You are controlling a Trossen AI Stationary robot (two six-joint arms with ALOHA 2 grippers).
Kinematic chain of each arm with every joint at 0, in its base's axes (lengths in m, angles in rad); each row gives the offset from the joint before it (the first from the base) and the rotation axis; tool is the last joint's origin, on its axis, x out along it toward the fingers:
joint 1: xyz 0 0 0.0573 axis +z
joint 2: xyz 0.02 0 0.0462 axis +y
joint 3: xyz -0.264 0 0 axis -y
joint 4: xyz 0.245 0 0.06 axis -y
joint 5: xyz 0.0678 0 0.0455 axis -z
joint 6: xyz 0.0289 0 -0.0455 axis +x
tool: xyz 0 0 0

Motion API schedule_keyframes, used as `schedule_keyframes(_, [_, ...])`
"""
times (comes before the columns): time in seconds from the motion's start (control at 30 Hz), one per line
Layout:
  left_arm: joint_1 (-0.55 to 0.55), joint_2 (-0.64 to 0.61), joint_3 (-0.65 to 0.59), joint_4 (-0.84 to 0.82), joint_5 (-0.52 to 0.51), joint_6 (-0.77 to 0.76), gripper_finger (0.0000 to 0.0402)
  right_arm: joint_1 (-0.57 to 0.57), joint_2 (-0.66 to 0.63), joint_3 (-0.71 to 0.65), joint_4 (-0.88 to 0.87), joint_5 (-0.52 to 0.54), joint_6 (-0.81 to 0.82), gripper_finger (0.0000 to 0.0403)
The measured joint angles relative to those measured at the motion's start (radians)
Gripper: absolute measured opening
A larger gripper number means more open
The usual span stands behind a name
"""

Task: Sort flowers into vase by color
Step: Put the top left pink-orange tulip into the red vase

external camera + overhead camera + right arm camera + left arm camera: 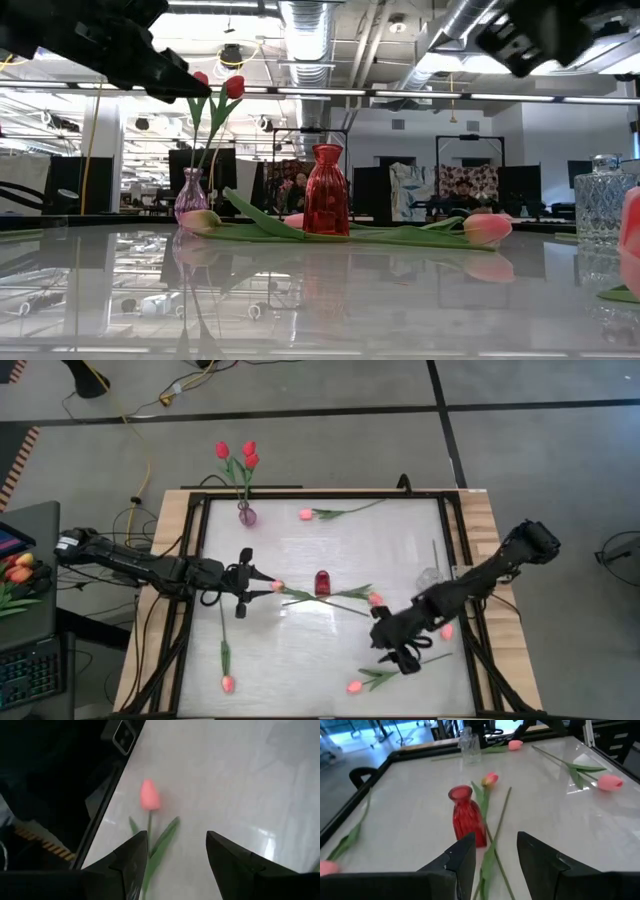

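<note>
Dark fingers of the right gripper (172, 857) stand apart and empty, and a pink tulip (149, 796) lies just beyond them, at the lower middle of the high view. This flower looks light and soft; I judge the thin stem (149, 832) is the best place to hold, not the head.

At centre left of the high view, the left gripper (495, 862) hovers with fingers apart over two crossed stems, beside the red vase (467, 817). Other tulips lie scattered on the white table (300, 660).

The purple vase (247, 515) at the upper left already holds red tulips (238, 456). A clear glass vase (429, 576) stands at the right edge. The red vase could be knocked over.
</note>
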Motion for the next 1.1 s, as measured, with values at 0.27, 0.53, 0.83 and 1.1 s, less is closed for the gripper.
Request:
schedule_keyframes(0.27, [0.001,0.086,0.0,0.124,0.0,0.0,0.0133,0.069,0.0,0.0,-0.173,0.039,0.016,0.0197])
schedule_keyframes(0.53, [0.002,0.1,-0.001,0.123,0.001,-0.079,0.0133,0.073,0.0,0.0,-0.177,0.034,0.016,0.0189])
schedule_keyframes(0.83, [0.002,0.1,-0.001,0.133,-0.018,-0.113,0.0133,0.125,0.0,0.0,-0.177,0.043,-0.006,0.0189])
schedule_keyframes(1.1, [0.002,0.1,-0.001,0.133,-0.058,-0.095,0.0133,0.081,0.0,0.0,-0.176,0.138,-0.021,0.0203])
